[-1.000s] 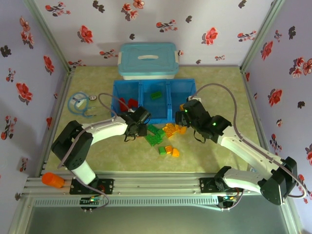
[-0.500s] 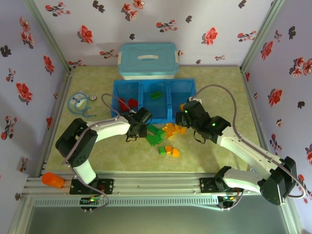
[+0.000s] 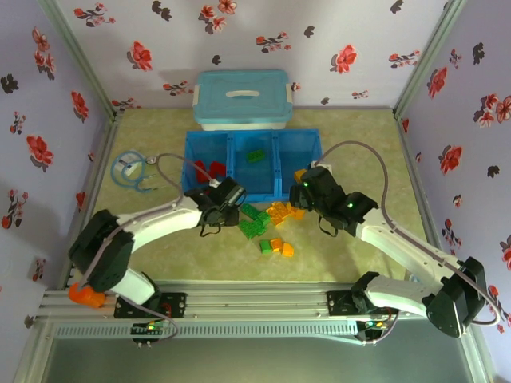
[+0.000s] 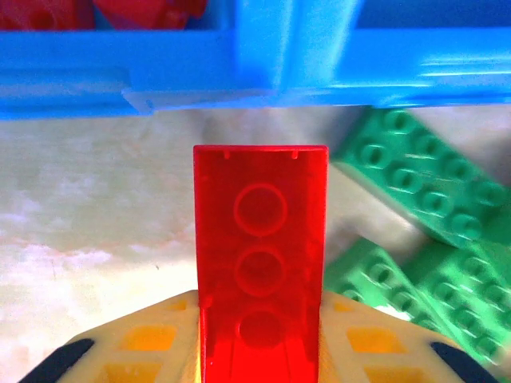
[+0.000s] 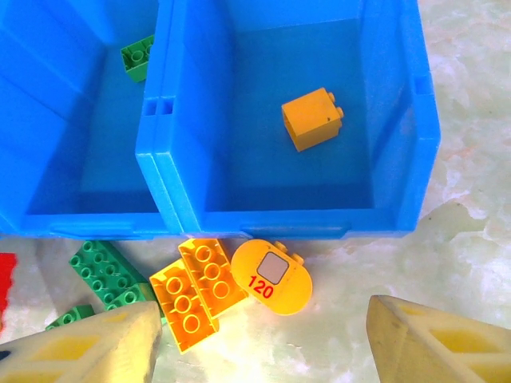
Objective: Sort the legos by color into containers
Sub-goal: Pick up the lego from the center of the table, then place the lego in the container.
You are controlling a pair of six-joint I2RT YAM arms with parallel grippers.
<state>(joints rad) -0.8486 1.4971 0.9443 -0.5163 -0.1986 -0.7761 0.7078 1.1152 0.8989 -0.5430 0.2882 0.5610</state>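
Top view: blue tray (image 3: pixel 274 166) sits mid table; loose legos (image 3: pixel 267 219) lie just near of it; left gripper (image 3: pixel 227 199) by its near-left wall, right gripper (image 3: pixel 297 194) by its near-right corner.
Left wrist cam: jaws shut tight on a red brick (image 4: pixel 260 263), close to the tray wall; green bricks (image 4: pixel 423 183) on the right.
Right wrist cam: jaws wide open, nothing in them; orange brick (image 5: pixel 311 118) in the right bin.

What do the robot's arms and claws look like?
The left arm and right arm are white with black joints, each trailing a thin grey cable. The left claw and right claw are black, with pale yellow fingers full of little windows.
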